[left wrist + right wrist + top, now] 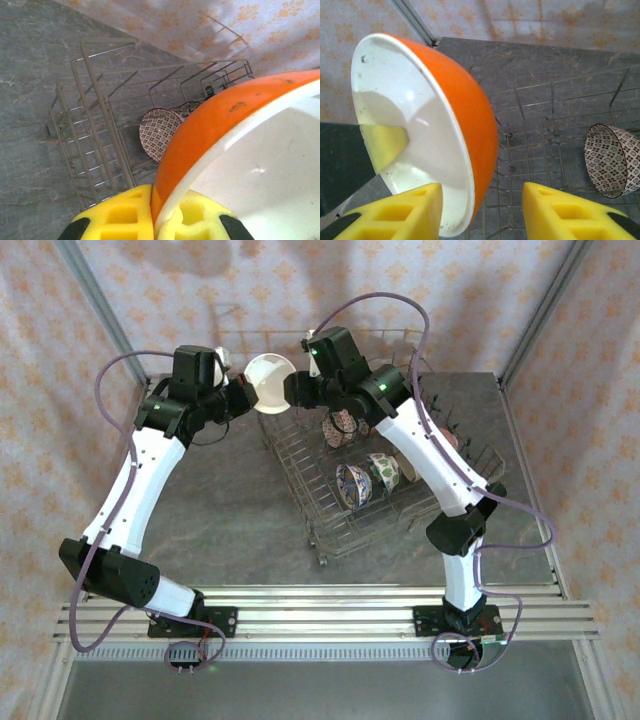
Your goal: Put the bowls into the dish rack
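Observation:
An orange bowl (pixel 270 382) with a white inside hangs over the dish rack's (pixel 290 475) far left corner. My left gripper (pixel 240 390) is shut on its rim, yellow pads pinching the wall (pixel 155 215). My right gripper (pixel 292 390) is open and straddles the opposite rim (pixel 482 210): one finger sits inside the bowl (pixel 465 110), the other stands clear of the orange outside. More bowls stand in the rack: brown patterned (pixel 340 427), blue (pixel 352 485), green (pixel 383 470), beige, pinkish.
The wire rack (pixel 95 110) lies below the held bowl, with the brown patterned bowl (pixel 157 132) (pixel 610 160) upright among its tines. Grey tabletop (pixel 220 510) stretches left of the rack. Patterned walls close the back and sides.

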Controlling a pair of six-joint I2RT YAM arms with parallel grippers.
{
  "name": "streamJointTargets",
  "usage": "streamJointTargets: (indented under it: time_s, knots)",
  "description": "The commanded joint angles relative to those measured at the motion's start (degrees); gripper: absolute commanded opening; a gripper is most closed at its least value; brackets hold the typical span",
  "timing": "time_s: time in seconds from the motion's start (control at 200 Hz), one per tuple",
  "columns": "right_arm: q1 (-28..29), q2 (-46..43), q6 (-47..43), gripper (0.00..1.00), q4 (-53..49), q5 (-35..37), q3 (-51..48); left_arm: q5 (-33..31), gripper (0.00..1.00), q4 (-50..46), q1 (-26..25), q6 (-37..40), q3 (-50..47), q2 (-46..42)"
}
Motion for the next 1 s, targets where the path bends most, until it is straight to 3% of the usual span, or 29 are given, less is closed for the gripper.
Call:
streamJointTargets:
  time_s: [0.0,0.175,0.26,0.571,0.681,0.996]
  knots:
    - [-0.1,-1.4,0.4,0.41,2.3,1.9,-0.8,1.5,0.00,1.5,-0.4,-1.2,1.9,-0.1]
    - [0.0,-1.1,1.0,0.37,2.4,1.8,-1.1,2.1,0.00,1.5,-1.4,-2.3,2.8,0.5]
    - [-0.1,-1.3,1.5,0.29,2.2,2.8,-1.1,2.2,0.00,1.4,-1.8,-2.7,3.4,0.5]
    - [0.0,-2.6,3.0,0.27,2.5,9.0,-3.1,1.5,0.00,1.1,-3.7,-3.3,4.5,0.5]
    - [-0.1,-3.2,3.7,0.16,2.5,10.8,-3.5,1.0,0.00,0.6,-4.2,-3.1,4.7,0.7]
    - [0.0,-5.7,4.2,0.14,5.2,11.5,-7.0,-0.4,0.00,-1.0,-4.8,-2.8,4.9,1.8]
